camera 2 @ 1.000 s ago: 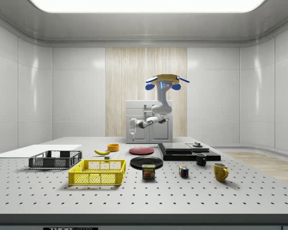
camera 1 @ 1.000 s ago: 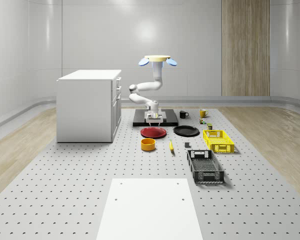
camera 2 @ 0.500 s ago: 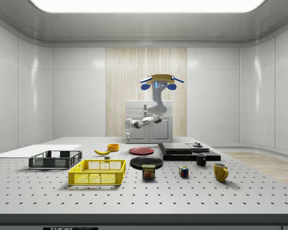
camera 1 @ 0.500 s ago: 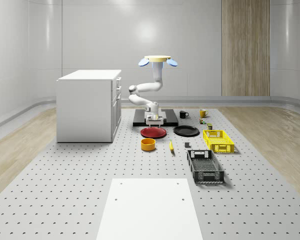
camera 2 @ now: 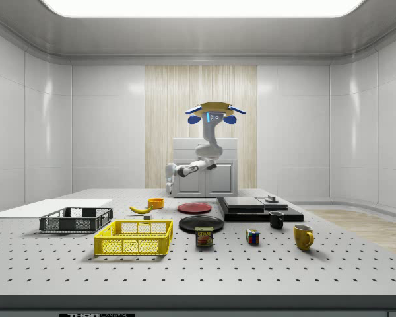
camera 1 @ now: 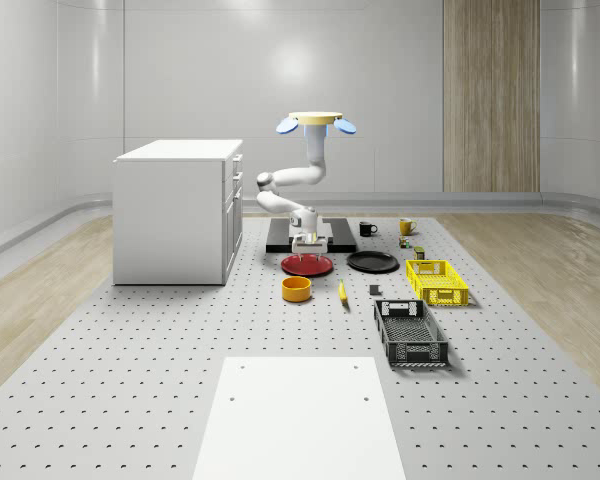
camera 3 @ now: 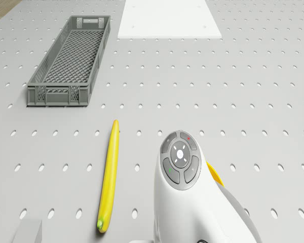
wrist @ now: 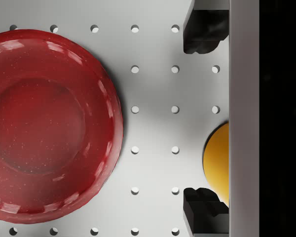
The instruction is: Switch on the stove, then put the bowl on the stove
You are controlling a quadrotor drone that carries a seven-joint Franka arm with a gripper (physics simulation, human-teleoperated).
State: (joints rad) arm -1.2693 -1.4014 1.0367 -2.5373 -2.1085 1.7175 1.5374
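the drone [camera 1: 316, 121] hovers, its end effector [camera 1: 310, 247] spread apart above the table, orange bowl [camera 1: 296, 289] near.

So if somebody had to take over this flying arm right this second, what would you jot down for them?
Gripper: open and empty, pointing down at the table beside the red plate, near the orange bowl.
Drone: hovering above the stove's end of the table, next to the white cabinet.
Bowl: on the table in front of the red plate, not picked up.
Stove: flat black unit behind the plates, nothing on it; whether it is switched on cannot be told from here.
Left: confirm the stove is on, grasp the bowl, set it on the stove.
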